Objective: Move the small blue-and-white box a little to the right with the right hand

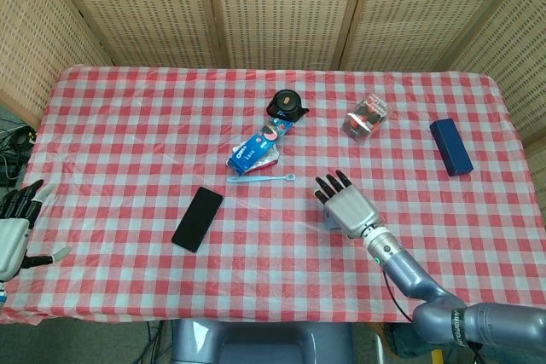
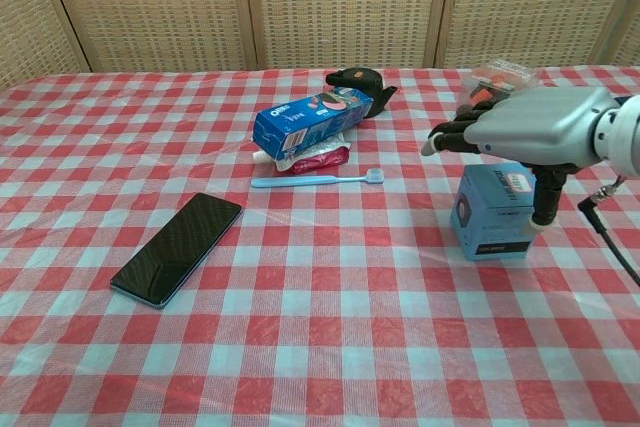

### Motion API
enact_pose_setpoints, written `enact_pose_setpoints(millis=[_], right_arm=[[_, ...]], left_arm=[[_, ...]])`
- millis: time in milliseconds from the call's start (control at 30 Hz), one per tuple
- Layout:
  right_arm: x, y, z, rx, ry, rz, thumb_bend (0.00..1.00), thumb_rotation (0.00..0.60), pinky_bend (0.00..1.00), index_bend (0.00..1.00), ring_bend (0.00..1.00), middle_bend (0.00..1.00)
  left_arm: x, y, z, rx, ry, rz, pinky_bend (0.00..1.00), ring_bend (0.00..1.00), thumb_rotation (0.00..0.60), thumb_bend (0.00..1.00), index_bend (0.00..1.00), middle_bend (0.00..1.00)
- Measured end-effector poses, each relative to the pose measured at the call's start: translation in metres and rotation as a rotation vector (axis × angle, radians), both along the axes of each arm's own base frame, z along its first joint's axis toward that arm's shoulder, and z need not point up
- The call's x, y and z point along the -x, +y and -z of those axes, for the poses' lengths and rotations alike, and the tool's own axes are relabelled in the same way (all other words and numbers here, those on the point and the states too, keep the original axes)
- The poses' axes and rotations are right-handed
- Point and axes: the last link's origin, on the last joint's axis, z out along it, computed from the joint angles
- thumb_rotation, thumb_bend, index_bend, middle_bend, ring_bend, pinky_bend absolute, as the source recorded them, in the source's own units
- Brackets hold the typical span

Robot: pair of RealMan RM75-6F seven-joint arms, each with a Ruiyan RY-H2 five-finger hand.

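The small blue-and-white box point(image 2: 492, 213) stands upright on the checked tablecloth at the right. My right hand point(image 2: 530, 129) hovers flat just above it, palm down, with the fingers point(image 2: 452, 133) stretched out to the left past the box's top. The thumb point(image 2: 545, 199) hangs down beside the box's right face; contact is unclear. In the head view the right hand point(image 1: 345, 205) covers almost all of the box. My left hand point(image 1: 14, 232) is open, off the table's left edge, holding nothing.
An Oreo packet point(image 2: 310, 122) on a red pouch, a blue toothbrush point(image 2: 318, 180) and a black phone point(image 2: 177, 247) lie left of the box. A black round object point(image 2: 358, 80) and a clear packet point(image 1: 367, 117) are behind. A dark blue box point(image 1: 450, 147) lies far right.
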Motion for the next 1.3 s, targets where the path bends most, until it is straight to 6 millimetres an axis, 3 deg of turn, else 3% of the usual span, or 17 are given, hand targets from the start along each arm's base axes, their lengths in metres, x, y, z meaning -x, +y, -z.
enact_pose_setpoints(millis=[167, 233, 333, 400, 500, 567, 1000, 1300], right_arm=[[-0.012, 0.003, 0.018, 0.010, 0.160, -0.032, 0.11, 0.600, 0.00, 0.06, 0.01, 0.07], [-0.017, 0.005, 0.027, 0.016, 0.215, -0.063, 0.13, 0.600, 0.00, 0.10, 0.04, 0.10], [-0.020, 0.007, 0.038, 0.026, 0.271, -0.110, 0.16, 0.600, 0.05, 0.21, 0.17, 0.22], [-0.019, 0.006, 0.040, 0.035, 0.287, -0.128, 0.20, 0.600, 0.24, 0.33, 0.32, 0.37], [-0.019, 0.006, 0.043, 0.045, 0.286, -0.157, 0.26, 0.600, 0.50, 0.45, 0.47, 0.51], [-0.018, 0.006, 0.044, 0.048, 0.269, -0.165, 0.30, 0.600, 0.57, 0.49, 0.51, 0.55], [-0.023, 0.006, 0.027, 0.085, 0.063, -0.201, 0.39, 0.600, 0.60, 0.54, 0.56, 0.59], [-0.020, 0.003, 0.001, 0.104, -0.266, -0.111, 0.41, 0.600, 0.61, 0.56, 0.56, 0.60]], left_arm=[[-0.001, 0.000, 0.000, 0.004, -0.001, 0.004, 0.00, 0.00, 0.600, 0.00, 0.00, 0.00], [0.000, -0.001, 0.000, 0.005, -0.003, 0.003, 0.00, 0.00, 0.600, 0.00, 0.00, 0.00], [0.000, 0.000, 0.000, 0.008, -0.006, 0.001, 0.00, 0.00, 0.600, 0.00, 0.00, 0.00], [0.000, 0.000, 0.000, 0.008, -0.004, 0.003, 0.00, 0.00, 0.600, 0.00, 0.00, 0.00], [0.000, 0.000, 0.000, 0.009, -0.004, 0.002, 0.00, 0.00, 0.600, 0.00, 0.00, 0.00], [0.000, 0.000, 0.000, 0.010, -0.003, 0.001, 0.00, 0.00, 0.600, 0.00, 0.00, 0.00], [-0.001, -0.001, 0.000, 0.007, -0.005, 0.006, 0.00, 0.00, 0.600, 0.00, 0.00, 0.00], [-0.002, -0.002, 0.000, 0.008, -0.007, 0.012, 0.00, 0.00, 0.600, 0.00, 0.00, 0.00]])
